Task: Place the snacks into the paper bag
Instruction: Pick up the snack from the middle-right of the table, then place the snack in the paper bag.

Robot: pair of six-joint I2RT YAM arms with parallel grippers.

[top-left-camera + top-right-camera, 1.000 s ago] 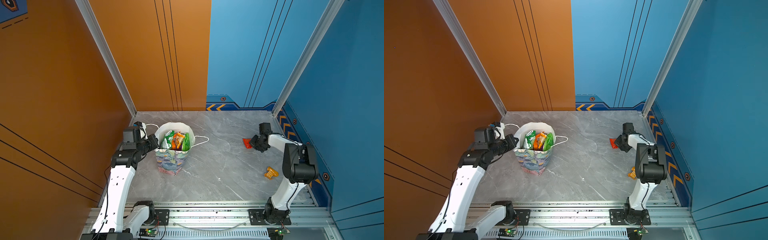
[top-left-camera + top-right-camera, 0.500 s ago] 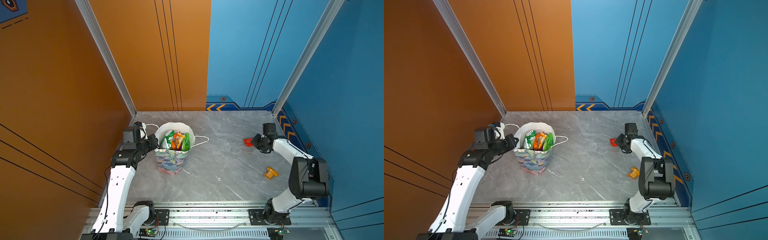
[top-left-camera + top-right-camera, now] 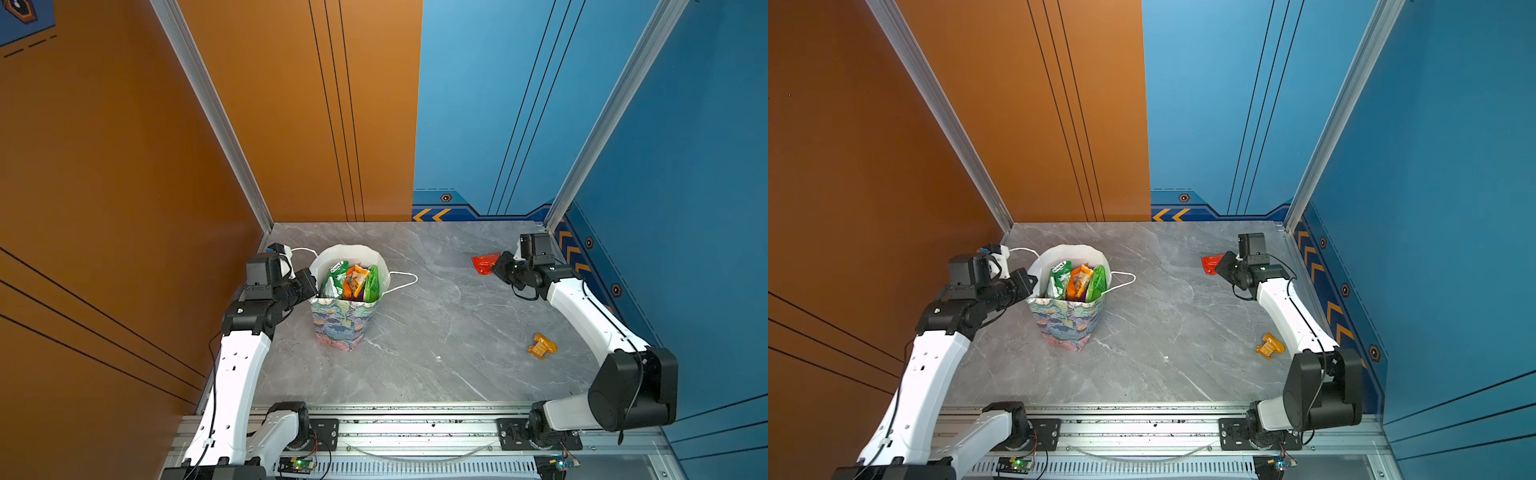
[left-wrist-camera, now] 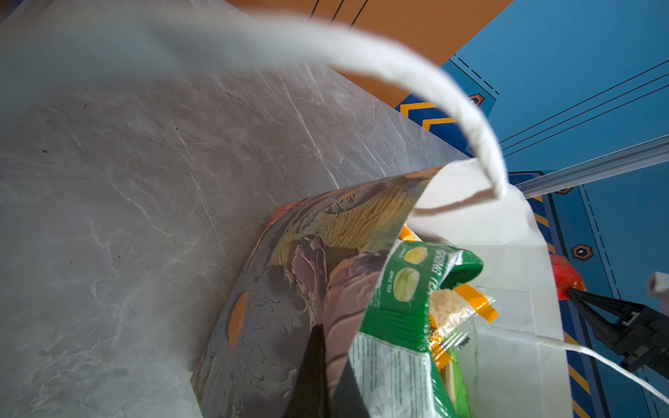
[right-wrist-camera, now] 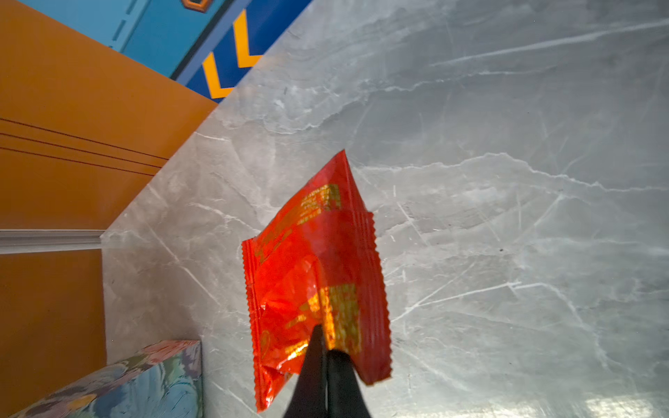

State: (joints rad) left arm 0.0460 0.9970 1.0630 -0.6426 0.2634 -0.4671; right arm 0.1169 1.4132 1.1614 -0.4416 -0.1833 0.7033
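Well off to the paper bag's (image 3: 344, 323) right, the right gripper (image 5: 323, 338) pinches the red packet (image 5: 311, 260) by one end, its length pointing away, while the left gripper (image 4: 325, 347) pinches the bag's rim

A robotics lab test cell; orange and blue wall panels (image 3: 291, 124), aluminium posts (image 3: 208, 104), marbled table (image 3: 415, 332), robot arms (image 3: 241, 374) bolted to a rail (image 3: 415, 428).

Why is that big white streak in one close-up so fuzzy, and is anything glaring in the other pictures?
Left wrist view: the white cord handle sits close to the lens and blurs out, while the paper bag print is sharp. Right wrist view: the red packet glints with foil highlights, and the table has a bright patch. Both top views: evenly lit, crisp.
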